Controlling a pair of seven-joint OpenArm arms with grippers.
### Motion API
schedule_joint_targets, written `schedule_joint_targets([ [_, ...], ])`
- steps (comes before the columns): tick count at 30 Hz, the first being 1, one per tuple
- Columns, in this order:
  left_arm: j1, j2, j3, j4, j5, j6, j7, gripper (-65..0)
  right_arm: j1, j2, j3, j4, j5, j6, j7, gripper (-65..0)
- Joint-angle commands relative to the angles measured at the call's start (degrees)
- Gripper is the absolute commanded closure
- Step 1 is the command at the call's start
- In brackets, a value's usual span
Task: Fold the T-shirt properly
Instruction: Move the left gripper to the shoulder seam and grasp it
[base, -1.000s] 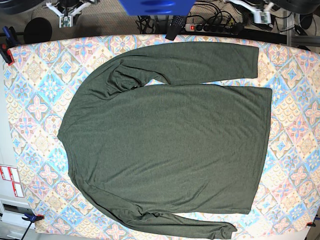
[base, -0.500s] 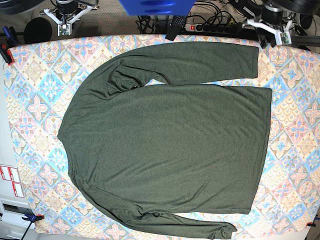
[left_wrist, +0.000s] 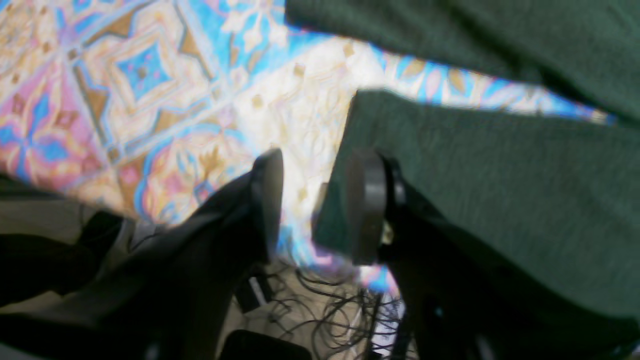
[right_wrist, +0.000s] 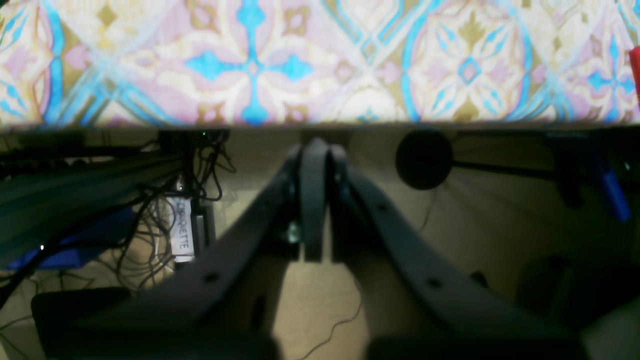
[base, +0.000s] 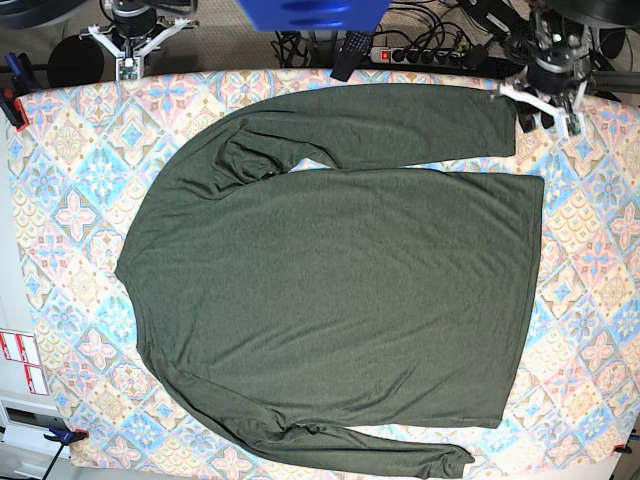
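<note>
The T-shirt (base: 330, 290) lies flat across the middle of my worktop (base: 70, 200), which is covered in a cloth patterned with blue, pink and tan tiles. It is dark olive-green, heathered, plain and thin, with its neck toward the left of the base view and its hem toward the right. Its 2 long sleeves run along the far and near edges of the body; the far sleeve (base: 400, 125) is folded back at the shoulder, with some wrinkles there, and its cuff ends near the far right corner.

My left gripper (left_wrist: 312, 205) hovers right at that cuff, its jaws partly apart, 1 finger (left_wrist: 367, 205) over the cuff's edge and the other over bare cloth. Nothing is clamped between them.

My right gripper (right_wrist: 314, 200) is pressed fully closed on nothing, just off the worktop's far edge, over the floor and cables (right_wrist: 150, 210).
</note>
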Motion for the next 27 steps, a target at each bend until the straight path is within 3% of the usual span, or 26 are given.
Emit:
schedule_joint_targets([
  [1,-0.33,-0.61,-1.14,0.73,-1.78,0.14,1.07,-22.0,-0.83,0.26,0.21,0.82,-0.17,-0.31,1.08,0.0],
  [8,-4.38,-3.69,-2.90,-1.38,-11.54,0.05,10.12,-22.1,-0.47,0.26,0.21,0.82,-0.17,-0.31,1.08,0.0],
  [12,-6.13,-3.69,-2.64,-3.92,-11.72,-0.30,11.70,-22.1,1.20,0.26,0.21,0.82,-0.17,-0.31,1.08,0.0],
  [16,-7.10,-3.51,-2.55,-5.77,-11.89,-4.16,13.81,-22.1,1.37,0.26,0.21,0.82,-0.17,-0.31,1.08,0.0],
  [20,-8.07,-3.42,-2.55,-7.97,-11.98,-5.66,15.75,-22.4,1.37,0.26,0.03,0.82,-0.17,-0.31,1.08,0.0],
  [27,-8.16,-3.51,0.35,-11.31,-11.98,-6.27,15.22,-37.4,1.46,0.26,0.03,0.82,-0.17,-0.31,0.99,0.0],
])
